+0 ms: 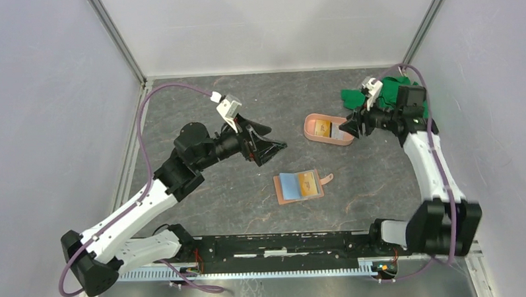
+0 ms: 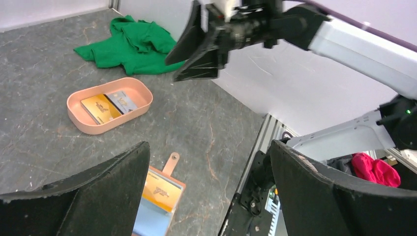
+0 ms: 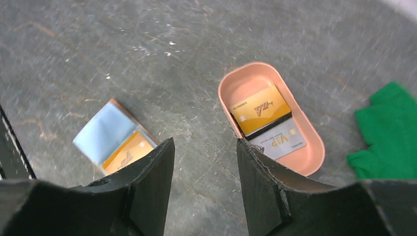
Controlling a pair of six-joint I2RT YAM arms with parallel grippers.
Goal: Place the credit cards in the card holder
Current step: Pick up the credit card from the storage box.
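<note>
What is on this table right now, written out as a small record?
Card holder: open flat on the table, light blue card and orange card on it
Pink tray: holds second orange card, black card, grey-white card
Left gripper: open, empty, raised
Right gripper: open, empty, raised near the tray
Green cloth: far right corner

The grey-white card (image 3: 281, 141) in the pink tray (image 3: 246, 86) reads "VIP". The orange card (image 3: 260, 110) overlapping it bears slanted lettering too blurred to read.
</note>
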